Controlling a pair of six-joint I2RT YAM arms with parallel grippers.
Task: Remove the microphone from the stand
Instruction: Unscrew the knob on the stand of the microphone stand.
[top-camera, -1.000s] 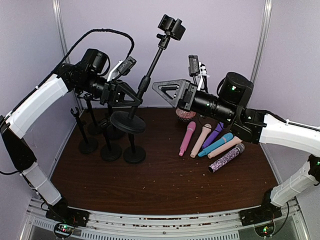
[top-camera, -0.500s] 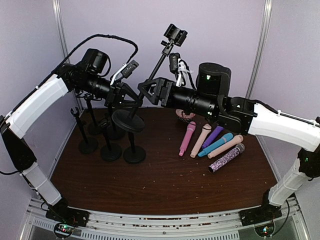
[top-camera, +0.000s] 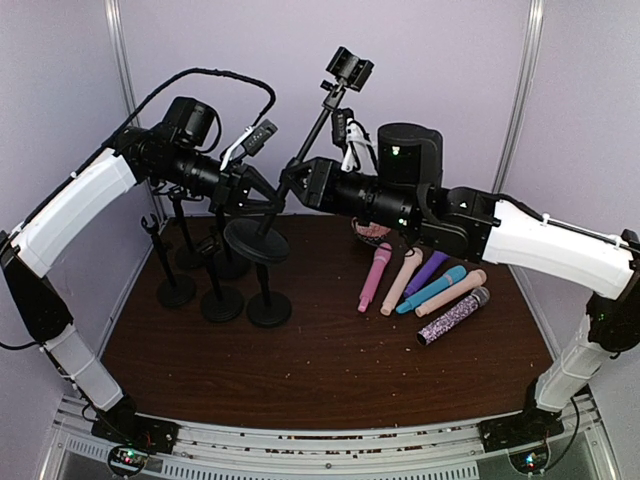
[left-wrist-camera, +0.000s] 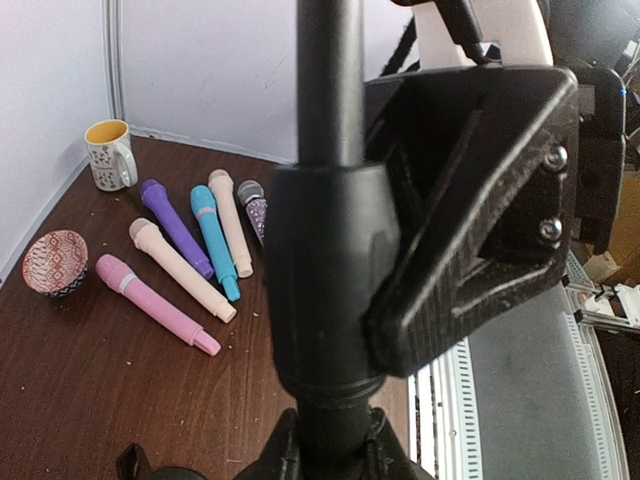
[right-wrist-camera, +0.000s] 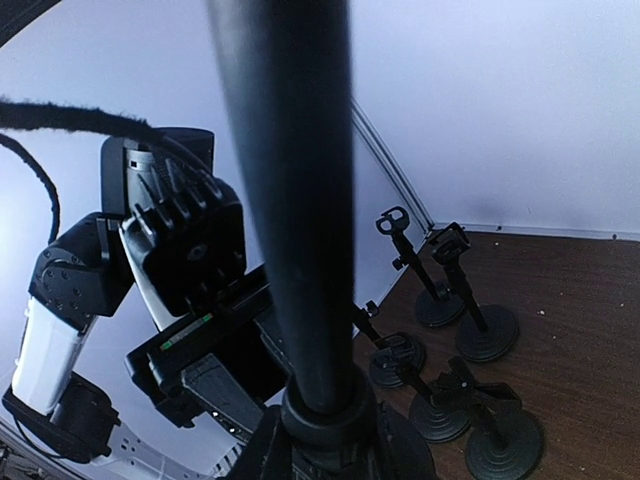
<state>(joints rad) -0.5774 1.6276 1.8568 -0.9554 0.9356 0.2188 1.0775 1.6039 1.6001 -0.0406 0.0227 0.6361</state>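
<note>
A black stand (top-camera: 310, 135) hangs tilted above the table, its round base (top-camera: 255, 243) in the air and its top clip (top-camera: 349, 68) empty. My left gripper (top-camera: 262, 200) is shut on the lower pole (left-wrist-camera: 330, 100) just above the base. My right gripper (top-camera: 297, 178) is shut round the same pole (right-wrist-camera: 290, 200) right beside the left one; its finger (left-wrist-camera: 470, 210) fills the left wrist view. No microphone sits in this stand. Several microphones lie side by side on the table: pink (top-camera: 375, 277), peach (top-camera: 402, 280), purple (top-camera: 428, 270), blue (top-camera: 432, 288) and glittery grey (top-camera: 453, 316).
Several more empty black stands (top-camera: 215, 290) are grouped at the table's left, under the raised base. A red patterned bowl (top-camera: 370, 230) sits behind the microphones, and a mug (left-wrist-camera: 108, 155) stands near the wall. White walls close in the back and sides.
My right arm has swung left from above the microphones to the raised stand, and its jaws have shut on the pole. The left arm has tipped the stand slightly.
</note>
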